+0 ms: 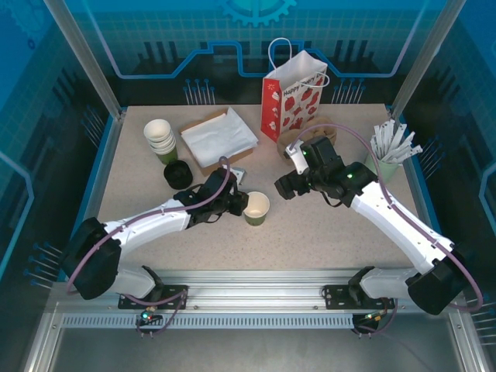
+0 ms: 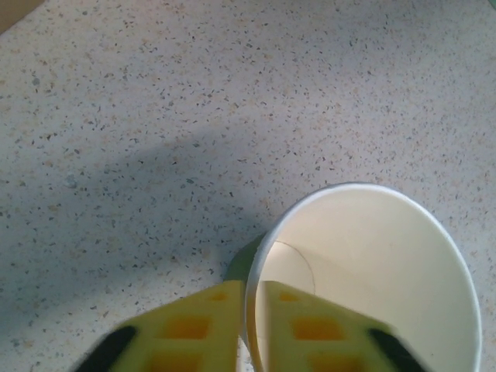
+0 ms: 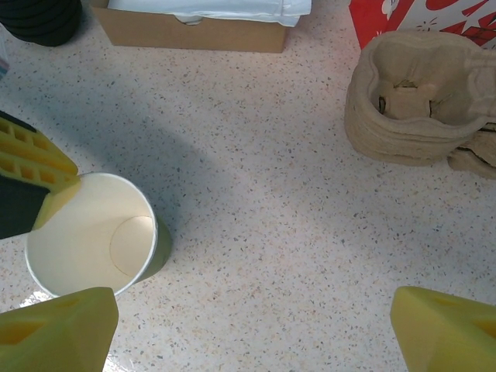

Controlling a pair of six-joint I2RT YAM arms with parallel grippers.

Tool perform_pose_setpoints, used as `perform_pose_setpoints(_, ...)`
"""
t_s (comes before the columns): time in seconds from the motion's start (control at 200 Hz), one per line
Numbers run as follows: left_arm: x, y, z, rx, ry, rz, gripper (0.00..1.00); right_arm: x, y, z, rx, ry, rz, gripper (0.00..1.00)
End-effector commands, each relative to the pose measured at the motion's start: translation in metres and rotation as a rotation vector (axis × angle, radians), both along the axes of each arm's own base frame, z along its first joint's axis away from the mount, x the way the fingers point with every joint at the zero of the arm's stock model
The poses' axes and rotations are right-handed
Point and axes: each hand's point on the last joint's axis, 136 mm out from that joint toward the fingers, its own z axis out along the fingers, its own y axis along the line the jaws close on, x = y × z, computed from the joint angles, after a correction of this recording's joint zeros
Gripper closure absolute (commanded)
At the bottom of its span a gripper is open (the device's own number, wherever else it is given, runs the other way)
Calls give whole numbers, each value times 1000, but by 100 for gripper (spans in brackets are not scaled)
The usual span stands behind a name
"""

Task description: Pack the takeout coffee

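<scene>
Coffee cup: we see the olive-green cup (image 1: 256,208) standing upright on the table (image 1: 310,232), near the middle, its mouth uncovered and its inside white and empty.
Left gripper: the overhead view puts the left gripper (image 1: 240,203) at the cup's left edge. Its own wrist camera shows what that view cannot: one yellow finger (image 2: 310,325) inside the rim and the other outside, the wall between them. We cannot tell whether they press on it.
Right gripper: spread wide, holding nothing; the right gripper (image 3: 256,318) hangs above bare table just right of the cup.
Right wrist extras: we see the pulp cup carrier (image 3: 418,101) close up, beside the strawberry-print bag (image 1: 293,101).
Overhead extras: black lids (image 1: 177,173), the stack of white cups (image 1: 160,137) and the napkin box (image 1: 217,138) sit behind the left arm, apart from the cup.
</scene>
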Motion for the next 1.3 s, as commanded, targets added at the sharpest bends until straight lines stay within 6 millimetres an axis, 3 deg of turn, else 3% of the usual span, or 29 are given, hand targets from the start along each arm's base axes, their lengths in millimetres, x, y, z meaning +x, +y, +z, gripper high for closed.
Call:
perform_pose_setpoints(0.0,2,4,21,6,-61,12,66,-1,-2,-2,9,25,-16,8)
perform_pose_setpoints(0.11,7,28,56,10,-160,85,53,-3,7,4,34,11,4,8)
perform_pose_setpoints(0.22,20,81,70,-28,-179,270,49,-6,25,9,75,-7,49,8)
perform_pose_setpoints(0.405,42,189,44,-40,-83,637,47,-3,48,7,78,-8,97,8)
perform_pose_setpoints(0.56,57,241,10,-23,-21,796,47,-3,65,1,71,15,139,8)
perform_pose_setpoints(0.71,69,262,-16,-7,37,837,47,-5,77,-9,61,40,171,8)
perform_pose_setpoints(0.88,77,271,-32,2,73,848,49,-5,85,-18,53,57,182,8)
perform_pose_setpoints(1.116,90,276,-36,-26,94,837,55,-6,93,-26,39,80,198,8)
perform_pose_setpoints(1.296,97,273,-37,-54,107,823,54,-7,97,-30,35,89,206,8)
